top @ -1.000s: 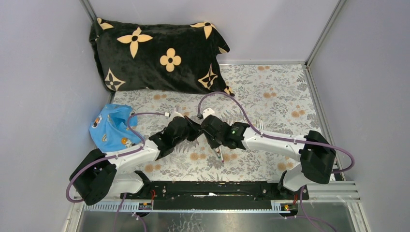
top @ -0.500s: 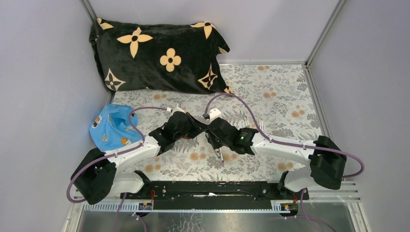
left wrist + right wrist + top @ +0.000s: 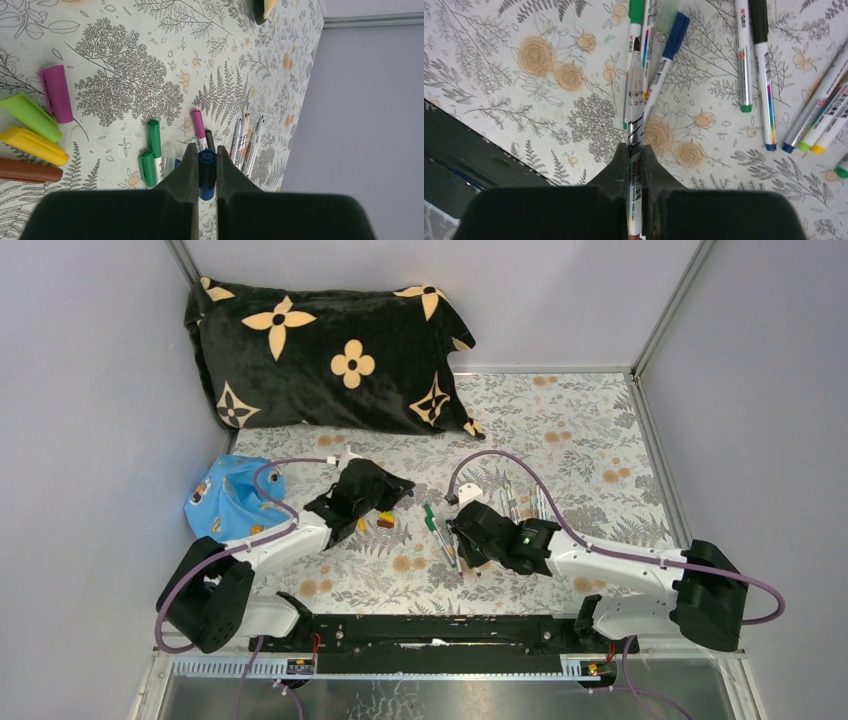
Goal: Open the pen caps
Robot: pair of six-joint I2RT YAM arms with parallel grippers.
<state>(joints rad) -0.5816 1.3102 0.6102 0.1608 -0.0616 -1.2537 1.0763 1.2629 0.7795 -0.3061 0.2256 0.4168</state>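
My left gripper [image 3: 403,494] [image 3: 207,159] is shut on a blue pen cap [image 3: 207,170], held above the floral table. Loose caps lie below it: purple [image 3: 56,93], green [image 3: 31,117], yellow [image 3: 34,146] and brown-red [image 3: 30,170]. My right gripper [image 3: 458,545] [image 3: 635,150] is shut on a white-grey pen barrel [image 3: 636,115], held low over the table. Other pens lie around it: a green-ended one [image 3: 636,12], a blue-ended one [image 3: 670,42], two side by side [image 3: 754,60] and a cluster [image 3: 824,120] at the right. The pens also show in the top view [image 3: 512,500].
A black pillow with tan flowers [image 3: 330,350] lies at the back left. A blue printed cloth [image 3: 228,505] lies at the left wall. Grey walls close in three sides. A black rail [image 3: 430,632] runs along the front edge.
The two grippers were together at the table's middle and have pulled apart. The left moved back-left with the blue cap, the right moved right and nearer with the barrel. Pens beneath them now show.
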